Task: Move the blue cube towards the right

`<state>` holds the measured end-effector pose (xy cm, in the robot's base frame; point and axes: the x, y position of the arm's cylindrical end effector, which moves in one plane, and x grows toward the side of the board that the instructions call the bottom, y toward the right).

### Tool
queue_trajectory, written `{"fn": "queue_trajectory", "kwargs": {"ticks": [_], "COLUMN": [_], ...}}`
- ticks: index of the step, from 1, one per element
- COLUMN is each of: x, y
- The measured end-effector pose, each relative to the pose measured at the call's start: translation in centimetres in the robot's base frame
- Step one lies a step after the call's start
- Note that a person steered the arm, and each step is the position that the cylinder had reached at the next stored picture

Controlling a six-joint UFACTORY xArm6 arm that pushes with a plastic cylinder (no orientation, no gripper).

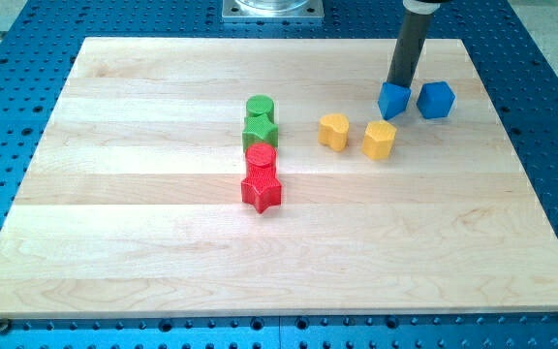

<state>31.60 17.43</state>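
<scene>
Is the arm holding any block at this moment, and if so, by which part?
Nothing is held. My tip only meets the top rear of one blue block; the blue cube sits apart, toward the view's right.

My tip (396, 85) against blue block (392, 100)

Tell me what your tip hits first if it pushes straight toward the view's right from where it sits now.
My tip rests at the upper edge of the left blue block. Heading right, it would likely meet the blue cube first, though depth is unclear and it might pass just behind it.
</scene>
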Motion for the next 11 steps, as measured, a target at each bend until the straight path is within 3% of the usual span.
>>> {"fn": "queue_trajectory", "kwargs": {"ticks": [3, 7, 10, 11], "x": [3.1, 4.0, 0.9, 3.2], "y": [1.3, -4.1, 6.8, 6.8]}}
